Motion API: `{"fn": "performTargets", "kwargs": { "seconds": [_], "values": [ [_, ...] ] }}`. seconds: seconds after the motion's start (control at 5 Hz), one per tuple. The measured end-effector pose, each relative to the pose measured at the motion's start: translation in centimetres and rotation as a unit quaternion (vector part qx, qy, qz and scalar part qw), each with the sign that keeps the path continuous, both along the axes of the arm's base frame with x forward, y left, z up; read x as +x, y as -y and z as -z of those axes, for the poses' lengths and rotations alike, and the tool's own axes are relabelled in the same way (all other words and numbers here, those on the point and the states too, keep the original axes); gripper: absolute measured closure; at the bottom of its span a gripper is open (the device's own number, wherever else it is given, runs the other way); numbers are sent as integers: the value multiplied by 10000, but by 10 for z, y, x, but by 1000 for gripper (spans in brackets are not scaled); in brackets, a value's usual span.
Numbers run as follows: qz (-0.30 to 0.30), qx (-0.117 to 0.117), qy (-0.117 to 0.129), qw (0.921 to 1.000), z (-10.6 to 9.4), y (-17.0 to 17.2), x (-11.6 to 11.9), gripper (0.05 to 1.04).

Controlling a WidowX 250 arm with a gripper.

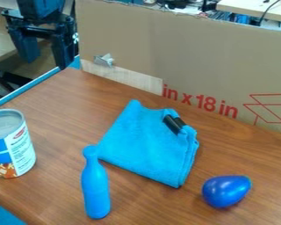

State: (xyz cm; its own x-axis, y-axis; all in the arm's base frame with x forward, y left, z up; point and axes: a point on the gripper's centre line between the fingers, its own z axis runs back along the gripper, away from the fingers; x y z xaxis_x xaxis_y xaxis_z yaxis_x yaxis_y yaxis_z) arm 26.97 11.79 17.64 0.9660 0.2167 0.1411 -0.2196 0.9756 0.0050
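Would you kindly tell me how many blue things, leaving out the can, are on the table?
3: the bottle near the front edge, the folded cloth in the middle, and the egg-shaped toy on the right. The cloth could hide others.

Glossy blue plastic egg (226, 191); soft matt cloth (149, 143).
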Motion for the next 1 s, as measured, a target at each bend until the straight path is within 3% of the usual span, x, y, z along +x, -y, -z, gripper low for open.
{"fn": "performTargets", "kwargs": {
  "seconds": [0.2,0.4,0.6,0.8,1.0],
  "values": [
    [6,-54,-102,9999,7,1,0,83],
    [643,-155,73,9978,17,37,15,83],
    [1205,-81,85,9926,26,78,25,83],
    [1760,-11,-284,9840,57,110,34,83],
    [2054,-28,-373,9780,74,126,40,83]
  ]
}}
